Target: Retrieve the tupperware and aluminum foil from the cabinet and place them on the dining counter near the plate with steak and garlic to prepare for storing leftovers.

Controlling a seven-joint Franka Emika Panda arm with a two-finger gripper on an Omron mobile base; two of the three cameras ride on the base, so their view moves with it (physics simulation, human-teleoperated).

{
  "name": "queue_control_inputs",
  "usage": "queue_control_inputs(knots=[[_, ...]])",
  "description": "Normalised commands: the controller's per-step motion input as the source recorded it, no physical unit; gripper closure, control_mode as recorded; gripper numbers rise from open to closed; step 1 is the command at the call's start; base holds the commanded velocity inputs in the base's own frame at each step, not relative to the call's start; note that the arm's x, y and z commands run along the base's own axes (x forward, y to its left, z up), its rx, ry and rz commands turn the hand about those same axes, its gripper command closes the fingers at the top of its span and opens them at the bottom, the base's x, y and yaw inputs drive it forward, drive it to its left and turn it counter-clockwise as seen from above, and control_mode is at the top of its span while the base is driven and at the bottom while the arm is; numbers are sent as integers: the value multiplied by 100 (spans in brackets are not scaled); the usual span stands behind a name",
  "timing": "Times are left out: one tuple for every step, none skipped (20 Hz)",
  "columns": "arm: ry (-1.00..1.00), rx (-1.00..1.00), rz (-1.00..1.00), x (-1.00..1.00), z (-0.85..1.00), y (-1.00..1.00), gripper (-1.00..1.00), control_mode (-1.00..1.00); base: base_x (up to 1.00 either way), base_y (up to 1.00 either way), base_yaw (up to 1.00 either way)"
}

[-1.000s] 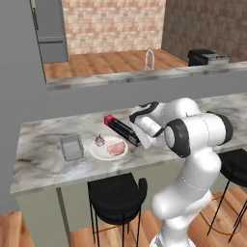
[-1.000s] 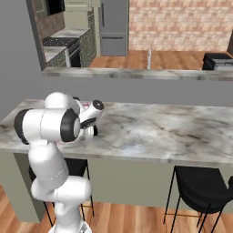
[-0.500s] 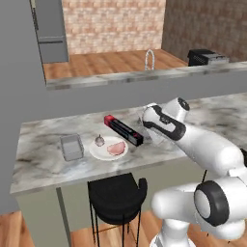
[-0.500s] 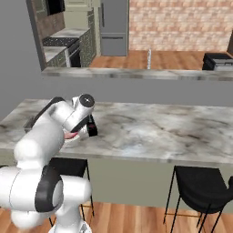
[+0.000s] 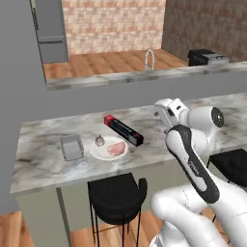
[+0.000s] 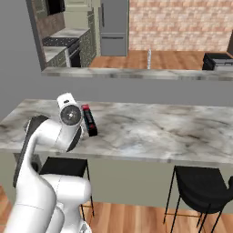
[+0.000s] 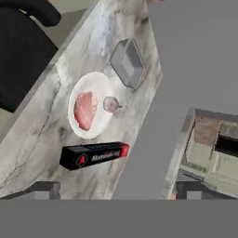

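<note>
On the dining counter [image 5: 43,166], left to right: the tupperware [image 5: 72,146] sits just left of the plate [image 5: 103,153], which carries the garlic [image 5: 100,140] and steak [image 5: 116,148]; the aluminum foil [image 5: 123,130] lies just right of it. The gripper [image 5: 163,115] has pulled back rightward from the foil over the last second, jaws spread wide, holding nothing. Both items appear delivered; task judged essentially complete.
</note>
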Motion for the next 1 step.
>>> queue_control_inputs(knots=[[-38,-4,0,-79,100,-66,-100,-100,0,0,0]])
